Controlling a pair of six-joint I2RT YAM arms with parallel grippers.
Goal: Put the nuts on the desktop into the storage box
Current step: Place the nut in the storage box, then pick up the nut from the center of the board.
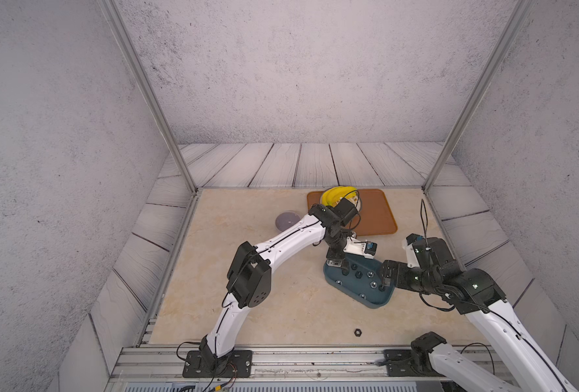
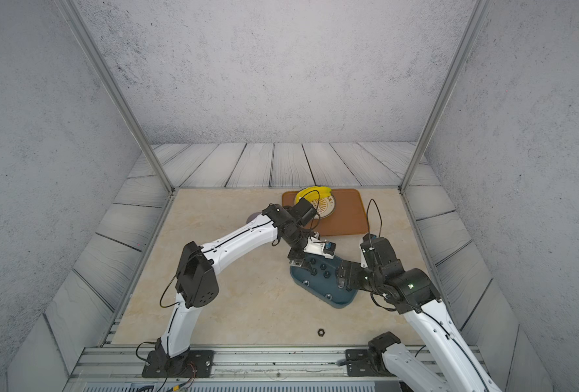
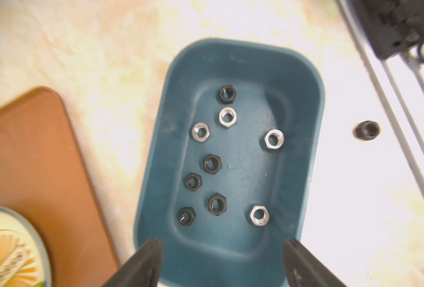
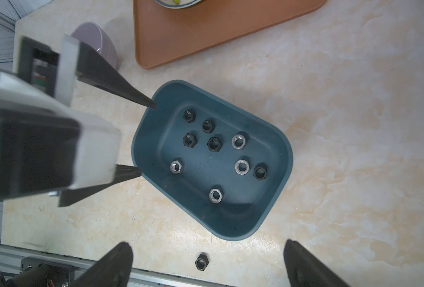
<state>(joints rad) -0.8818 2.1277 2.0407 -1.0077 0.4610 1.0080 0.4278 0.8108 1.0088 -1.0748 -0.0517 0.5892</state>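
Observation:
The dark teal storage box sits right of centre on the beige desktop. Several black and silver nuts lie flat inside it. One black nut lies alone on the desktop near the front rail. My left gripper hangs open over the box's far end with nothing between its fingers. Over the box's right side my right gripper stands wide open and empty.
An orange-brown tray with a plate and a banana lies behind the box. A lilac bowl stands to the tray's left, partly behind my left arm. A metal rail runs along the desktop's front edge.

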